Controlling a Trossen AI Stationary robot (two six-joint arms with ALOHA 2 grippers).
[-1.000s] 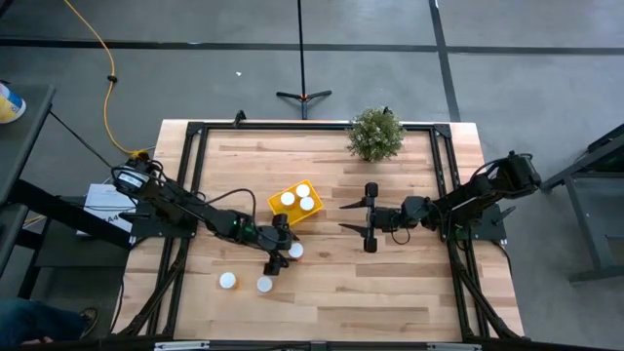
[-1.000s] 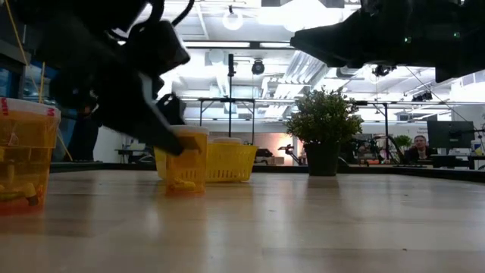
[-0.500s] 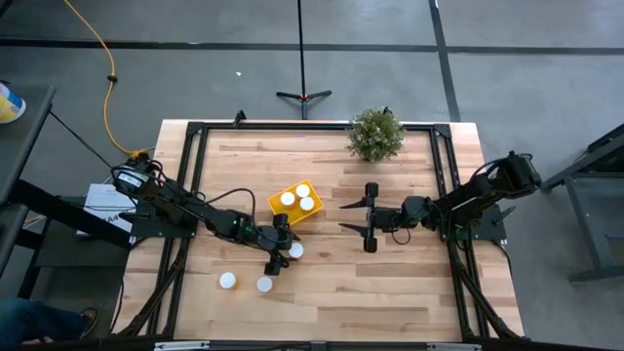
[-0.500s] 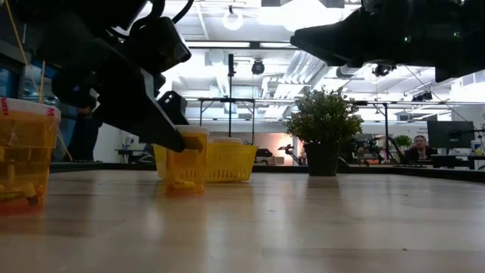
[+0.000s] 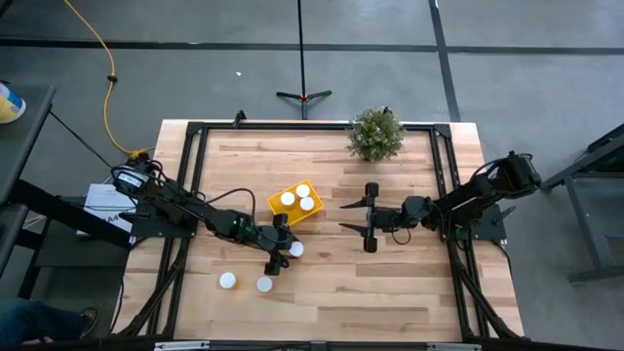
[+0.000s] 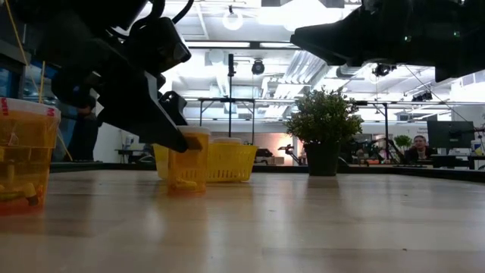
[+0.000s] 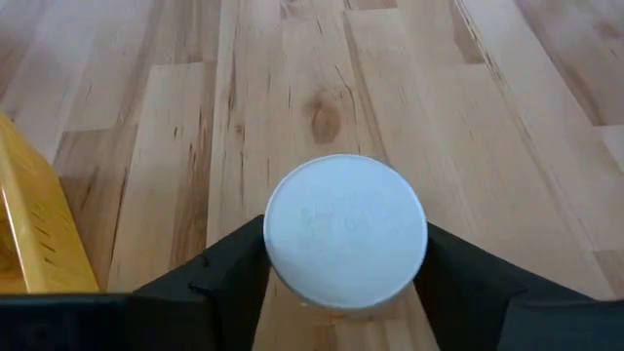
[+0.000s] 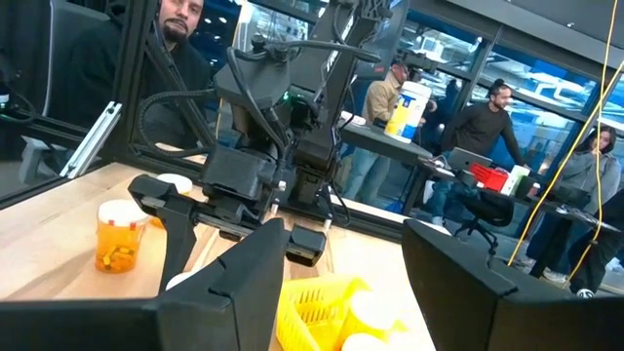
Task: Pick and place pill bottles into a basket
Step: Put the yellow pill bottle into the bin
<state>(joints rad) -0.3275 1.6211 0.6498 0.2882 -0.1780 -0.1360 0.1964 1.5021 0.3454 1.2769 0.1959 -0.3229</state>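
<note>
One pill bottle (image 5: 296, 250), orange with a white cap, stands on the wooden table just near of the yellow basket (image 5: 295, 203). My left gripper (image 5: 292, 250) is shut on it; in the left wrist view its cap (image 7: 346, 231) fills the gap between the fingers. Three white-capped bottles sit in the basket. Two more bottles (image 5: 227, 281) (image 5: 264, 284) stand upright on the table toward the near edge. My right gripper (image 5: 343, 217) hovers open to the right of the basket, pointing at it, with nothing between its fingers. My left gripper pinches the bottle between its two fingers, which lie on opposite sides of the white cap's rim (image 7: 271, 244). The fingers slant down from the table's left side. The bottle stands upright with its base (image 6: 186, 186) on the table.
A green potted plant (image 5: 375, 134) stands at the far edge, right of centre. Black frame rails run along the table's left, right and far sides. Bare wood lies between the two grippers and toward the near right. Several people show in the room beyond the table.
My left gripper's fingers have closed in on the bottle's cap and taken hold; the arm itself has stayed where it was. The bottle still stands in the same spot on the table.
</note>
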